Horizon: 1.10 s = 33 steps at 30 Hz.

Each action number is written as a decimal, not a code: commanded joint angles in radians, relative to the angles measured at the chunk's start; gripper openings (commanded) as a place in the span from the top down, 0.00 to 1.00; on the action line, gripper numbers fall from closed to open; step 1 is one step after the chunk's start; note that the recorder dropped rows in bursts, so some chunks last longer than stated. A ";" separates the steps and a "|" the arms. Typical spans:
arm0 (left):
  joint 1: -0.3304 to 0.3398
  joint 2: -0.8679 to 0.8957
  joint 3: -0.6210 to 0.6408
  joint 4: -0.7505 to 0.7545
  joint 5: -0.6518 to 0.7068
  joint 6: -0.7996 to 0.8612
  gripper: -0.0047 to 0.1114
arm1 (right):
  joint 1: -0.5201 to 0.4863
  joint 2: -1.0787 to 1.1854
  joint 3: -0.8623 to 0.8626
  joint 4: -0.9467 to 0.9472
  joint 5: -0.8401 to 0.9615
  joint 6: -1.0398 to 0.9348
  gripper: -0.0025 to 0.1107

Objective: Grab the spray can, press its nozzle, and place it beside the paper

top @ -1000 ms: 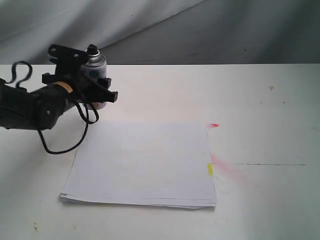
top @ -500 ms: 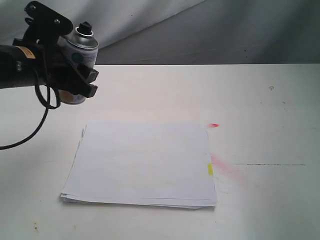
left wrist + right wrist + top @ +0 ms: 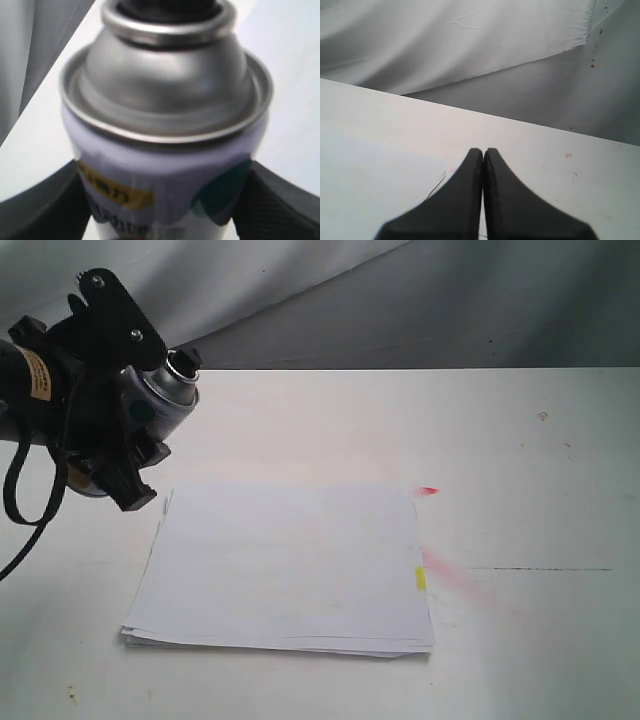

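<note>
Pinches the spray can (image 3: 152, 400) aloft in the left jaws, tilts its nozzle (image 3: 187, 361) toward the paper (image 3: 285, 560) side; holds right jaws pressed together.

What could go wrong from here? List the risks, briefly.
1. The spray can sits tilted in the left gripper; set down that way, it may topple.
2. The nozzle is tiny; the shut right gripper could miss it or lever the can loose.
3. Spray may overshoot the paper, as the pink stain suggests.
</note>
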 commanded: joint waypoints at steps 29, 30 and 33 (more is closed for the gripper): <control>-0.221 0.236 -0.001 0.526 0.248 -0.454 0.96 | -0.002 -0.003 0.003 -0.007 -0.005 0.001 0.98; -0.221 0.236 -0.001 0.526 0.239 -0.454 0.96 | -0.002 -0.003 0.003 -0.007 -0.005 0.001 0.98; -0.221 0.236 -0.001 0.526 0.211 -0.437 0.96 | -0.002 -0.003 0.003 -0.007 -0.005 0.001 0.98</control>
